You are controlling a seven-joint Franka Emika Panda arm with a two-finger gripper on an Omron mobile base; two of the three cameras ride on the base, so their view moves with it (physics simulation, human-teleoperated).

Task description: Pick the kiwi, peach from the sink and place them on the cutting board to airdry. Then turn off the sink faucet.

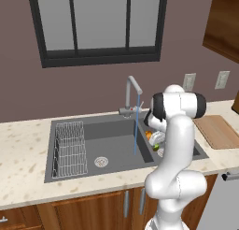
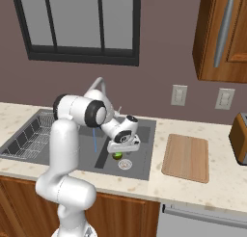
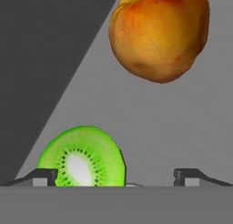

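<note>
**Kitchen sink, fruit right under my fingers**

Speckled beige counter ran under a dark-framed window, with a mauve wall behind it. So my gripper was down inside the sink, in the basin away from the wire rack, jaws spread as wide as they go and holding nothing.

From the hand camera the kiwi was a cut slice, bright green with a pale centre and little black seeds, sitting close in front of my fingers and off toward one fingertip rather than centred between the two. I couldn't tell if that fingertip was actually touching it. The peach lay farther out ahead of me on the grey basin floor, clearly apart from the kiwi, orange with a redder patch.

In the right base view a bit of the green fruit peeked out just below my hand, near the round drain.

The sink faucet stood behind my wrist at the back rim, and a thin blue stream of water was falling from its spout into the basin beside me.

The cutting board sat flat on the counter well off to my side, past the sink edge.
</note>
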